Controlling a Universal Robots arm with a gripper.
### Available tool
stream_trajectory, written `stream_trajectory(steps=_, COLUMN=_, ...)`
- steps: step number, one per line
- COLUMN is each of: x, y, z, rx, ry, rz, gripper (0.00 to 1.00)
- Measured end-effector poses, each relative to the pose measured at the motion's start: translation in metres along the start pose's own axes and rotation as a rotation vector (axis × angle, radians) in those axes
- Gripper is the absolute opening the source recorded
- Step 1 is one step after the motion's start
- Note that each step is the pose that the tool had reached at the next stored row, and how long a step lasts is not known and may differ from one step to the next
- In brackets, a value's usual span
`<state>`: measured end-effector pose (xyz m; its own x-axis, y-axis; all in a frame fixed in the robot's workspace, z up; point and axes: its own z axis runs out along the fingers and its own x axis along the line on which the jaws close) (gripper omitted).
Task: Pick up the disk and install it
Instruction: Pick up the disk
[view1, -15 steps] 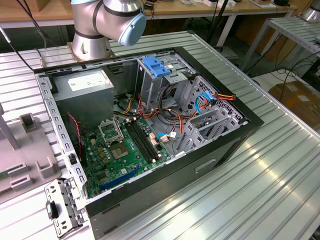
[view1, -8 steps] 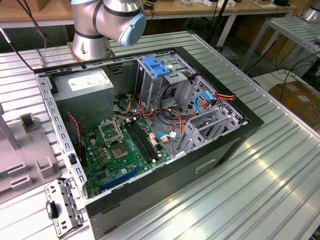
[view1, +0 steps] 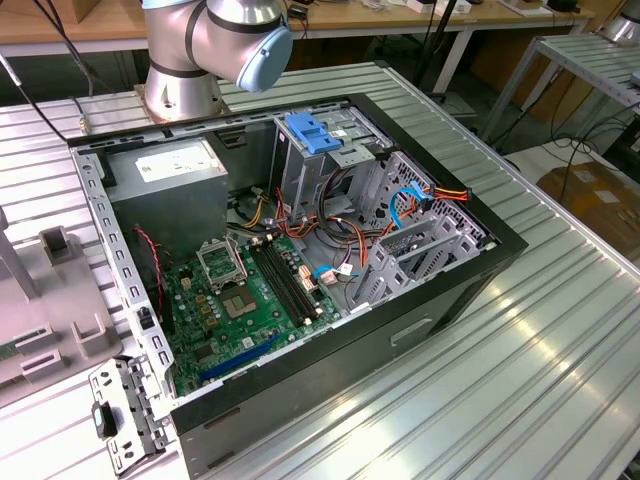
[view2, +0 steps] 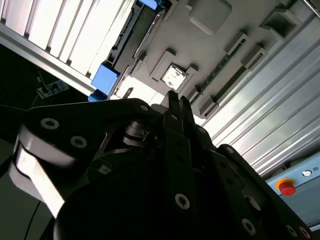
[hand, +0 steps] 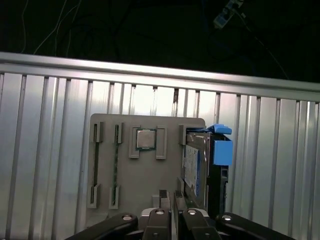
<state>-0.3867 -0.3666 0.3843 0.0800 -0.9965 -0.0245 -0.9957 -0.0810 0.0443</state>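
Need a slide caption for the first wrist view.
Pincer over the grey fixture tray; the disk stands on edge in a slot near a processor chip, not yet grasped.

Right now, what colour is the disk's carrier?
Bright blue; the carrier shows best in the first wrist view.

Open computer case (view1: 300, 385) — motherboard (view1: 240, 300), drive cage (view1: 300, 175)

A computer case (view1: 400, 335) is set on a table (view1: 530, 390), with the arm's base (view1: 180, 90) behind it. Inside, a power supply (view1: 170, 185) is placed at the exterior view's left, with a motherboard (view1: 240, 300) before it and a drive cage (view1: 320, 165) beside it. In the first wrist view, the disk (hand: 192, 170) is stood on edge in a holder (hand: 145, 185) — a chip (hand: 145, 138) is seated alongside.
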Motion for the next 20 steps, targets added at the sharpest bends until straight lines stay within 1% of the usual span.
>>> stream_trajectory(steps=1, x=0.0000, y=0.0000, z=0.0000, rx=0.0000, ry=0.0000, rz=0.000, gripper=0.17)
stream_trajectory(steps=5, x=0.0000, y=0.0000, z=0.0000, rx=0.0000, ry=0.0000, rz=0.000, gripper=0.42)
stream_trajectory(steps=12, x=0.0000, y=0.0000, z=0.0000, rx=0.0000, ry=0.0000, rz=0.000, gripper=0.44)
stream_trajectory(steps=13, x=0.0000, y=0.0000, z=0.0000, rx=-0.0001, ry=0.0000, rz=0.000, gripper=0.50)
stream_trajectory(steps=20, x=0.0000, y=0.0000, z=0.0000, rx=-0.0001, ry=0.0001, rz=0.000, gripper=0.50)
